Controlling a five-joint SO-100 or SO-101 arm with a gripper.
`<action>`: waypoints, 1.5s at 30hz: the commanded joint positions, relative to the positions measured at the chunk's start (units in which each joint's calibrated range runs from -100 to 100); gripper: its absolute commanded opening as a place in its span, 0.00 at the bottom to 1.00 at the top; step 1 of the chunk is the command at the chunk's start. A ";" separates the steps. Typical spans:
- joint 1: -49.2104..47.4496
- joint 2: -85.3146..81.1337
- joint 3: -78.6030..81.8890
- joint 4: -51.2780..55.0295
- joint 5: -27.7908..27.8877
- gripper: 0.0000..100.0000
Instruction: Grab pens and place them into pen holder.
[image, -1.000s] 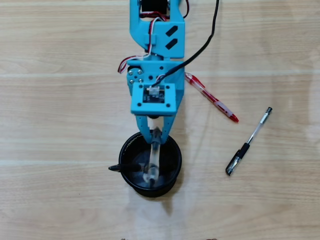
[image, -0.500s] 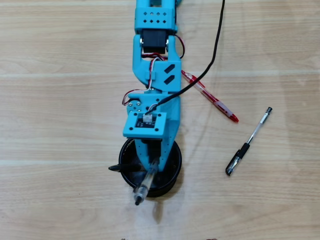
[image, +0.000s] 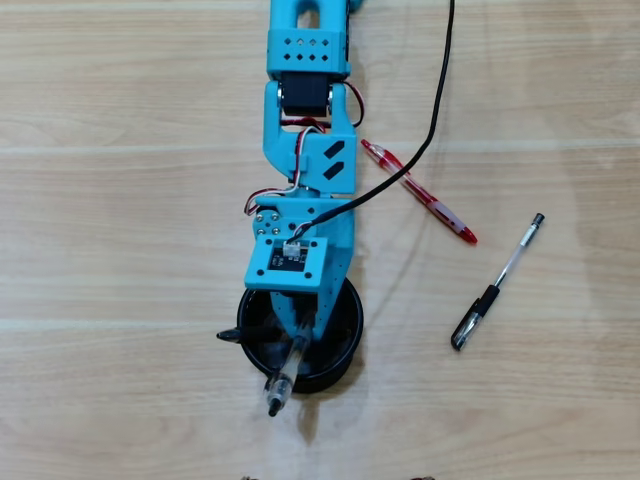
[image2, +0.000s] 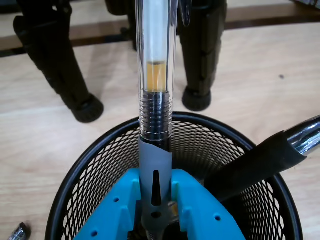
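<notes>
Step in hand: delivery. The blue two-finger gripper (image2: 156, 215) holds a clear-barrelled pen with a grey grip (image2: 155, 100) over the round black wire-mesh pen holder (image2: 95, 165).
Fingers: closed narrow on the pen's grey grip, one blue finger (image2: 192, 205) each side; wrist view shows this plainly.
Held pen: in the overhead view it slants across the holder's rim (image: 340, 360), its free end (image: 273, 400) past the near edge and above the worktop. Lower end already inside, by my reading.
Holder contents: one pen with a black grip and chrome collar (image2: 265, 160) already leans against the mesh wall at right in the wrist view.
Pens left: a red pen (image: 420, 192) lies on the pale wooden worktop (image: 120, 200) just right of the arm, under the black cable (image: 440, 90); a clear-and-black pen (image: 497, 283) lies farther right, well apart from the holder.
Arm pose: the blue arm (image: 305, 150) stretches straight down the overhead view from the top edge, wrist pitched over the holder, camera board facing up.
Next move calls for: opening the fingers. Released as it lies, it should stay inside.
Beyond: black tripod legs (image2: 55, 60) stand behind the holder.
</notes>
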 joint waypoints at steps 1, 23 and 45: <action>0.61 -1.68 -0.45 -1.25 0.19 0.02; 0.69 -1.93 -1.26 -12.17 1.66 0.09; -13.99 -26.79 -1.35 71.11 24.87 0.14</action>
